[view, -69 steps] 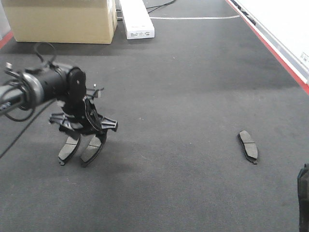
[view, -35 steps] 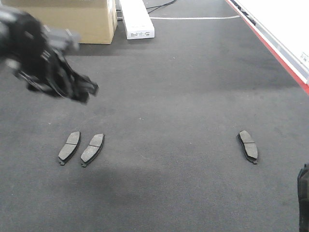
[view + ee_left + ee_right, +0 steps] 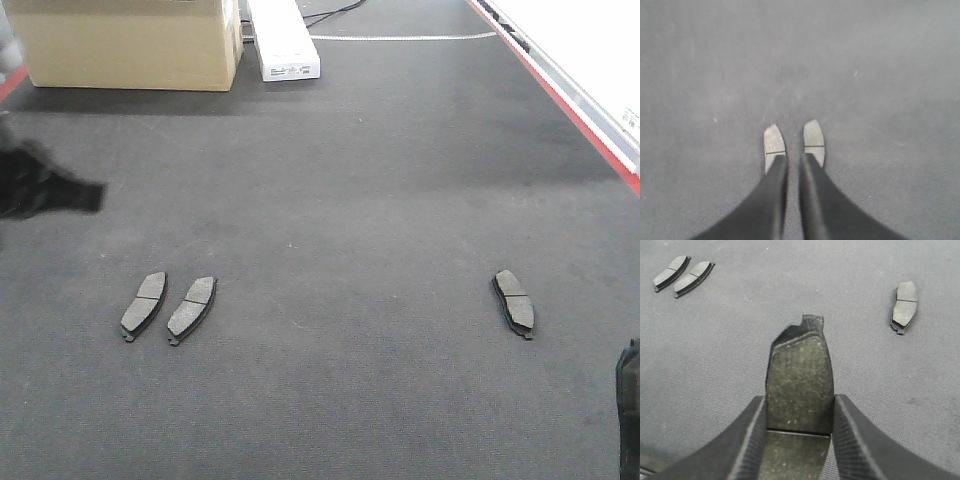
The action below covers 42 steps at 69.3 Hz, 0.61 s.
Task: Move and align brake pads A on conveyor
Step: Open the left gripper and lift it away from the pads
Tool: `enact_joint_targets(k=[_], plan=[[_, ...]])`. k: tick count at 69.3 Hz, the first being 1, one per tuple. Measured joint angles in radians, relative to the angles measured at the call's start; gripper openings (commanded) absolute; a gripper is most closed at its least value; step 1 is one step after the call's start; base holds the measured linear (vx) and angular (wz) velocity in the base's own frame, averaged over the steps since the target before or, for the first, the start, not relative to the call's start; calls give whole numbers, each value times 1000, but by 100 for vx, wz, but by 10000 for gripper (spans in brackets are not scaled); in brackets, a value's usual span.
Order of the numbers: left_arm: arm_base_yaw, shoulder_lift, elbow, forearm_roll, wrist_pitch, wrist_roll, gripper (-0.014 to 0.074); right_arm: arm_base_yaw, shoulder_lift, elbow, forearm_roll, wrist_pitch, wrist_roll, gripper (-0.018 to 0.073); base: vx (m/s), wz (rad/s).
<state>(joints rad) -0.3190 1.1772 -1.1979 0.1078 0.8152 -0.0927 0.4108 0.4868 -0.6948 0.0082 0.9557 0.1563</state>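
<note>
Fingers of your right gripper (image 3: pixel 799 412) are clamped on one brake pad (image 3: pixel 800 377), carried flat so it can be laid down in line. Beyond them to the right a lone pad (image 3: pixel 903 306) lies on the conveyor (image 3: pixel 790 295); far left sits the aligned pair (image 3: pixel 684 273). Your left gripper (image 3: pixel 791 165) has its fingers nearly together, empty, above that pair.

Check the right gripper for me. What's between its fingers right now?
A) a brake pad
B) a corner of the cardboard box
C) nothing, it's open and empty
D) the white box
A: the right wrist view shows a brake pad wedged between the right gripper fingers, while three other pads lie on the conveyor ahead.
</note>
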Motion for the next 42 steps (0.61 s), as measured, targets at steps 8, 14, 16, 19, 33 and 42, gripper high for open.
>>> enact_joint_targets(k=[8, 14, 16, 19, 33, 42], plan=[[0, -118, 96, 1, -37, 3, -8, 0, 0, 0, 0, 0, 0, -12, 0, 0], [0, -196, 172, 1, -59, 22, -6, 0, 0, 0, 0, 0, 0, -12, 0, 0], [0, -229, 194, 1, -65, 32, -6, 0, 0, 0, 0, 0, 0, -12, 0, 0], [0, -266, 231, 1, -72, 47, -6, 0, 0, 0, 0, 0, 0, -12, 0, 0], [0, -423, 346, 1, -107, 93, -6, 0, 0, 0, 0, 0, 0, -12, 0, 0], [0, -470, 369, 2, -117, 93, -6, 0, 0, 0, 0, 0, 0, -12, 0, 0]])
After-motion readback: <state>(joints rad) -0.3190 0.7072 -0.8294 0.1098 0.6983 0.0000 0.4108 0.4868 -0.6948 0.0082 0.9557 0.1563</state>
